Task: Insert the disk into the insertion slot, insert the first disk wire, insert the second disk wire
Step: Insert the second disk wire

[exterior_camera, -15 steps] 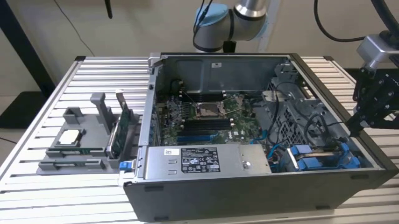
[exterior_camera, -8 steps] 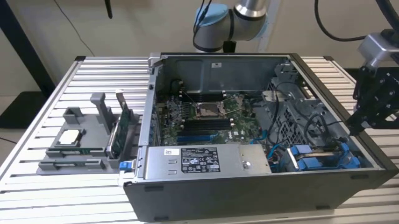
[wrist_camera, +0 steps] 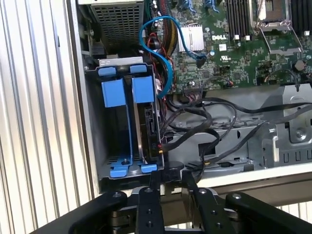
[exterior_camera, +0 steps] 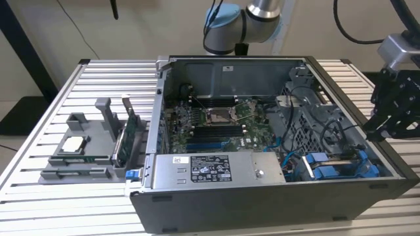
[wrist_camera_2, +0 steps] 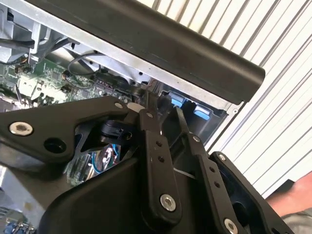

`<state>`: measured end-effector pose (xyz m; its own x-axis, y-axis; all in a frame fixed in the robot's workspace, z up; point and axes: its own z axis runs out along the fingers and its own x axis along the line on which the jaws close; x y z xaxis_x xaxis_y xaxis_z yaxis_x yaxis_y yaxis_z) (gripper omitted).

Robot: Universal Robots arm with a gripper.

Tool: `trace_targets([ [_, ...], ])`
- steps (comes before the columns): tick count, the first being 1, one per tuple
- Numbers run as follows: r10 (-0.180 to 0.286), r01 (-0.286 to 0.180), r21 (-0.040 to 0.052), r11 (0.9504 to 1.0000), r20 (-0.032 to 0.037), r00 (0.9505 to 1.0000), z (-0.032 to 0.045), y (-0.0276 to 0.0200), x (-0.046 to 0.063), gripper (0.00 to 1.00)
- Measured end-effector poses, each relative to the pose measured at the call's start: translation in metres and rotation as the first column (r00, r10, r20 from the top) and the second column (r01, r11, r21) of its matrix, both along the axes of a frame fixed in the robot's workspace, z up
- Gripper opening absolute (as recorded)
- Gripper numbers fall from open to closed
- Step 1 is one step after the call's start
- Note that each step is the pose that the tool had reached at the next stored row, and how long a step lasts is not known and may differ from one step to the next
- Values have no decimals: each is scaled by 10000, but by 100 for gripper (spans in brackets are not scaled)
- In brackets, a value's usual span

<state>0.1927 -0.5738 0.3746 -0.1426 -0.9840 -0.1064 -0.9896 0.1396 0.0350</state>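
Observation:
Two bright blue carrier frames (wrist_camera: 124,92) stand side by side in the drive cage (exterior_camera: 335,164) at the corner of the open computer case. The disk (wrist_camera: 148,124) sits in one of them with its dark connector end facing the cables. Black wires (wrist_camera: 204,114) loop loosely beside that end, and one thin wire ends close to it (wrist_camera: 161,146). A blue wire (wrist_camera: 163,53) arcs over from the motherboard. My black gripper (exterior_camera: 387,130) hangs outside the case wall by the cage. In both wrist views its fingers (wrist_camera: 156,183) (wrist_camera_2: 151,114) stand slightly apart with a dark cable connector between them.
The case (exterior_camera: 262,206) lies open on a slatted metal table (exterior_camera: 78,216). Inside are a motherboard (exterior_camera: 223,123) and a silver power supply (exterior_camera: 217,169). A grey fixture (exterior_camera: 85,147) with spare parts stands on the exterior view's left. Part of a person's hand (wrist_camera_2: 292,200) shows near the gripper.

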Motion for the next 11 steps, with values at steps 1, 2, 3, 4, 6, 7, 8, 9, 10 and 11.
trace_targets([
  [1, -112, 112, -1, 9999, -43, 9999, -7, 0, -1, 32],
  [2, -229, 229, -3, 9997, -83, 9997, -14, 0, -1, 32],
  [3, -347, 347, -3, 9994, -124, 9993, -22, 0, -1, 32],
  [4, -458, 458, -5, 9990, -169, 9988, -29, 0, 0, 32],
  [6, -620, 620, -13, 9981, -261, 9977, -35, 0, -1, 30],
  [7, -655, 655, -15, 9979, -285, 9974, -36, 0, -1, 30],
  [8, -662, 662, -14, 9978, -285, 9974, -36, 0, -1, 22],
  [9, -665, 665, -13, 9978, -286, 9974, -37, -1, -1, 22],
  [10, -668, 668, -11, 9978, -286, 9974, -38, -1, -1, 22],
  [11, -670, 670, -12, 9978, -286, 9973, -37, -2, -1, 22],
])
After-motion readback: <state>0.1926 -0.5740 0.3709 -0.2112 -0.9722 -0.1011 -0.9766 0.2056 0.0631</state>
